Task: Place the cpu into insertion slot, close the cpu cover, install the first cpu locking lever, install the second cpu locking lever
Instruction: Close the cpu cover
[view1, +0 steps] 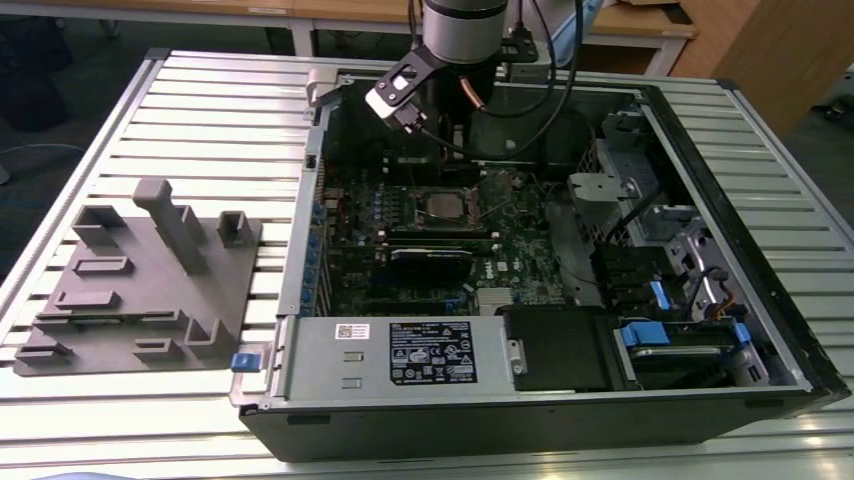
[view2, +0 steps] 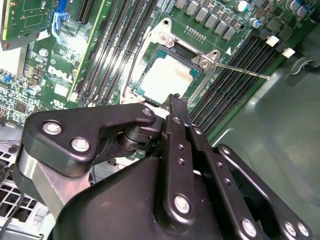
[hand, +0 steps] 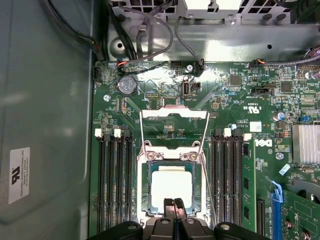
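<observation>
Plainly, the cpu (hand: 171, 186) is already sitting in the insertion slot (hand: 142, 205). Its pale square top is showing uncovered, with the cpu cover (hand: 171, 156) swung open at the socket's far side. In the first wrist view the gripper (hand: 173, 204) is hanging right over the chip's nearest edge, jaws pressing together with nothing between them. Whether the tips are touching metal, I cannot tell. In the exterior view, inside the open computer case (view1: 534, 425), the socket is lying at about six o'clock from the gripper. In the first wrist view a wire locking lever is running down the socket's right side, toward the gripper's end.
</observation>
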